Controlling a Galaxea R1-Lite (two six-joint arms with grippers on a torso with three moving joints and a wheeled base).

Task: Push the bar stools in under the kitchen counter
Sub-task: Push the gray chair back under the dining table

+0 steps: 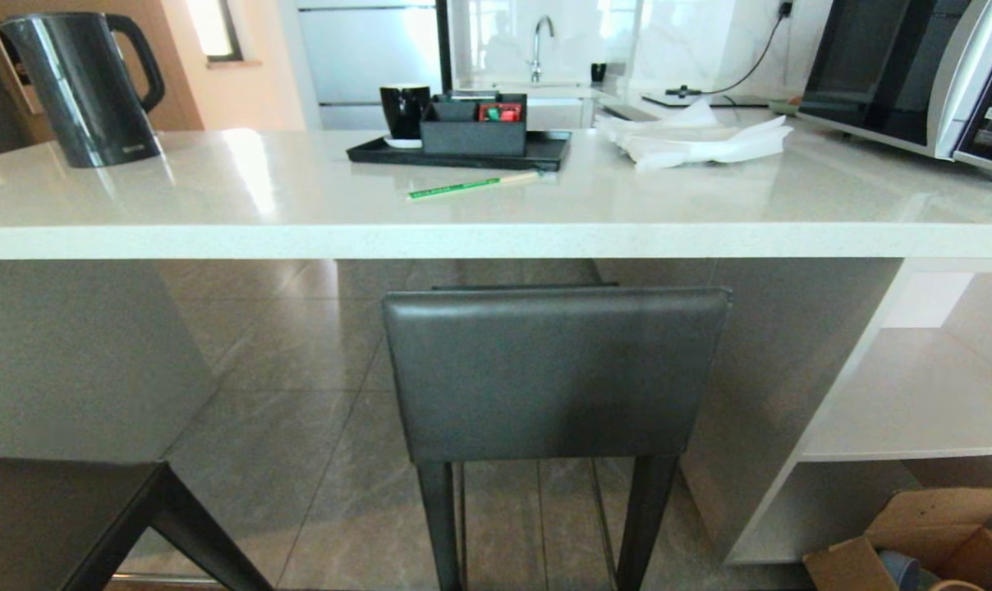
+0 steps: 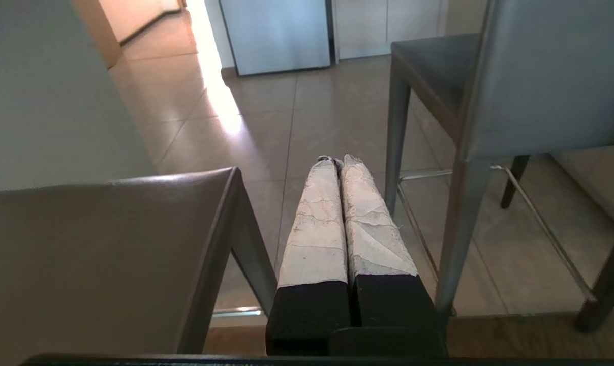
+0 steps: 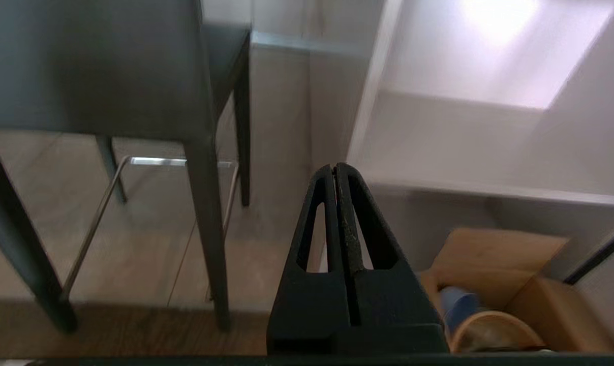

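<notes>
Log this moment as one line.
left hand: shut, empty | right hand: shut, empty | bar stool: backrest outside kitchen counter

Daylight glares off the kitchen counter (image 1: pixel 299 197) and floor; the right wrist view is blurred.

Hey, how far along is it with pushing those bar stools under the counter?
Looks partly done: the middle stool has its backrest close under the counter edge. Nothing is in hand: the left end effector and right end effector are both shut, empty, touching no stool. The left stool shows only partly, but it is not fully under.
</notes>
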